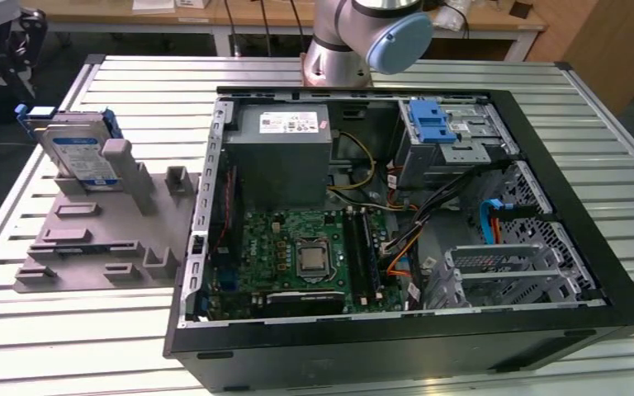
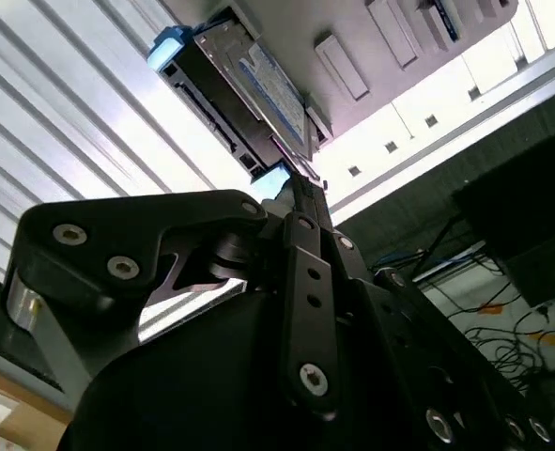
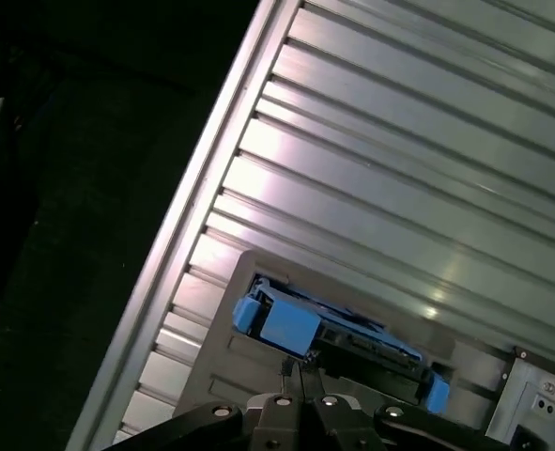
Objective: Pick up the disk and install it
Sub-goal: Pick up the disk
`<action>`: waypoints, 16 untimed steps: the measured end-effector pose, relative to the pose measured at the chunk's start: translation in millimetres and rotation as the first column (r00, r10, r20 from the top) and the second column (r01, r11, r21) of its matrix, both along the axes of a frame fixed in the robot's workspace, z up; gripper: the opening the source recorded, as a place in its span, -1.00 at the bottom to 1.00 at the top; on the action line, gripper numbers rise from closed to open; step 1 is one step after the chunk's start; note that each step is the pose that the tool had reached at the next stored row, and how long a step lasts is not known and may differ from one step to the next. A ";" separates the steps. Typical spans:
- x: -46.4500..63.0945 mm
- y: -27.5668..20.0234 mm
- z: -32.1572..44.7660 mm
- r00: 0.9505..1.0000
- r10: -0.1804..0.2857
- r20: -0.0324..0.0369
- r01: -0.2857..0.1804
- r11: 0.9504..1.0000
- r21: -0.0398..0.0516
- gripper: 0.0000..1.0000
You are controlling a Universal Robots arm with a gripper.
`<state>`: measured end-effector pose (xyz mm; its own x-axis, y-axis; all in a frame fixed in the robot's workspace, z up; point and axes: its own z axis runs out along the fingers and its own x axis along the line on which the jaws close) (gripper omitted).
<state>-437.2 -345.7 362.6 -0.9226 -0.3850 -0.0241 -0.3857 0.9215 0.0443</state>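
Exterior view: the disk [image 1: 80, 155] is seen standing on edge, leaning slightly, in a slot of a grey holder [image 1: 86, 239]. The holder is set just beside an open computer case [image 1: 598, 247], on the exterior view's left of it. Both are carried by a slatted metal bench [image 1: 63, 346]. The disk's blue-and-white label is turned to the camera, and its blue frame is seen along the upper edge. Nothing is touching it. Inside the case a motherboard [image 1: 295, 256], a grey power supply [image 1: 284, 157] and a blue tab [image 1: 429, 124] on the drive cage can be made out. In both wrist views the tool [image 2: 301, 188] [image 3: 296, 368] is seen closed, its fingers pressed together with nothing gripped. Its tips are pointed toward the blue end of the disk [image 2: 258, 89] [image 3: 286, 324] in the holder.
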 end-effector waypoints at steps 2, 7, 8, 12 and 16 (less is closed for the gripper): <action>0.0 0.0 -0.1 0.999 0.037 0.000 -0.037 0.999 0.000 -0.79; -0.2 0.0 -0.4 0.993 0.121 0.000 -0.121 0.993 0.000 -0.79; -0.2 0.0 -0.5 0.990 0.139 0.000 -0.139 0.990 0.000 -0.79; -0.2 0.0 -1.1 0.978 0.209 0.000 -0.209 0.978 0.000 -0.79; -0.2 0.0 -1.6 0.960 0.281 0.000 -0.281 0.960 0.000 -0.79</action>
<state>-437.4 -345.7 361.0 -0.7774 -0.6286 -0.0240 -0.6290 0.7762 0.0443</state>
